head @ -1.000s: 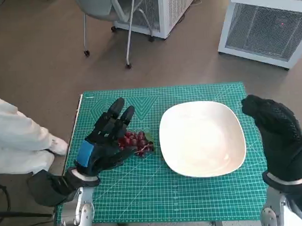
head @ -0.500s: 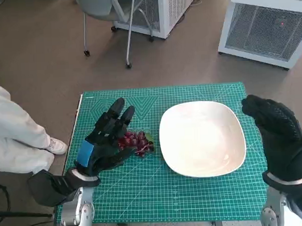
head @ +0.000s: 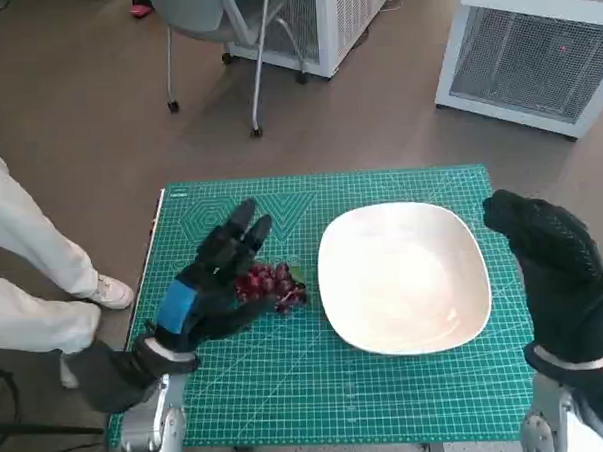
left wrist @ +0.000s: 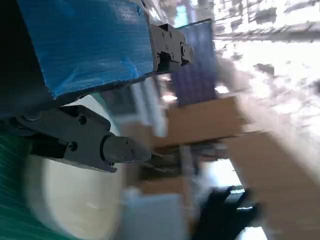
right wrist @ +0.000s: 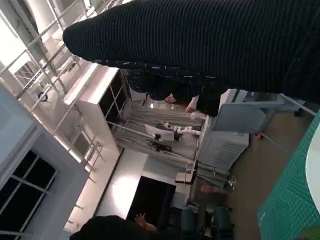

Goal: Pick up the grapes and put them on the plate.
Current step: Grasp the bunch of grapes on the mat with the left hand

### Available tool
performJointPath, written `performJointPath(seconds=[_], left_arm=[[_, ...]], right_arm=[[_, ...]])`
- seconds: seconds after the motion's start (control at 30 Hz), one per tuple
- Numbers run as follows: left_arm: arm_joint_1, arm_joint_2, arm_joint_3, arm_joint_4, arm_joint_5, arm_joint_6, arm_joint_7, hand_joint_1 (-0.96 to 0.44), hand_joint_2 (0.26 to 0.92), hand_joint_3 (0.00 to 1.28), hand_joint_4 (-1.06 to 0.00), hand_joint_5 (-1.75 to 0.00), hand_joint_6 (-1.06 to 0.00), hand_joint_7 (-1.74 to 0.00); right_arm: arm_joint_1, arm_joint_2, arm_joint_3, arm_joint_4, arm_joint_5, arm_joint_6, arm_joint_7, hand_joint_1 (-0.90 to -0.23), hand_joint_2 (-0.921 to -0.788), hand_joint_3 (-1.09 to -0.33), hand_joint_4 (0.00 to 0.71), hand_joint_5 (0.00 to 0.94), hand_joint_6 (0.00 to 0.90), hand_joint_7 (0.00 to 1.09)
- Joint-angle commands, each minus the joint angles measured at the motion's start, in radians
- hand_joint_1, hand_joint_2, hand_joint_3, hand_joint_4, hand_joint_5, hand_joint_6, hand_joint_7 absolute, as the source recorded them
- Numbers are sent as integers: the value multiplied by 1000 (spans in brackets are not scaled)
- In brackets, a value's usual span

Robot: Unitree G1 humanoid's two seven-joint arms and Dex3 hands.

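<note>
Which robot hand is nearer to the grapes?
Left. The left robot hand lies right beside the grapes; the right robot hand stays beyond the plate.

Left hand point(head: 212, 285) slightly raised, tilted.

A brown floor point(head: 86, 105) surrounds the surface point(head: 289, 387), which is covered by a green gridded cutting mat. Beyond it stands a grey chair point(head: 208, 30) on castors, beside a white cabinet point(head: 347, 14) with vented sides. A second white vented unit point(head: 534, 56) sits near the far right corner. A person's white-trousered legs point(head: 28, 268) and a pale shoe point(head: 109, 291) show at the left.
</note>
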Motion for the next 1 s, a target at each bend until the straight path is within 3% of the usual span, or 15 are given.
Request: performJointPath(seconds=[0.03, 0.13, 0.27, 0.63, 1.0], left_arm=[[73, 119, -74, -228, 540, 38, 225, -253, 837, 15, -109, 0, -183, -16], [102, 141, -124, -372, 800, 198, 239, -265, 775, 5, -49, 1, -172, -9], [101, 133, -182, -454, 975, 344, 173, -307, 717, 2, -10, 1, -182, -11], [35, 94, -288, -390, 1096, 449, 133, -441, 713, 6, -13, -4, -195, -9], [-1, 73, -382, -328, 1186, 581, 137, -455, 720, 3, -34, -5, -203, -5]], right_arm=[[20, -5, -5, 16, 10, 2, 11, -449, -921, -553, 692, 2, 343, 682], [20, -5, -5, 18, 9, 0, 11, -450, -921, -553, 691, 1, 343, 682], [19, -5, -4, 22, 4, -5, 9, -450, -921, -555, 690, 1, 341, 684], [19, -6, -4, 27, 9, -12, 14, -450, -921, -556, 689, 0, 337, 690], [22, -10, -11, 31, 15, -19, 22, -448, -921, -560, 688, 0, 333, 695]])
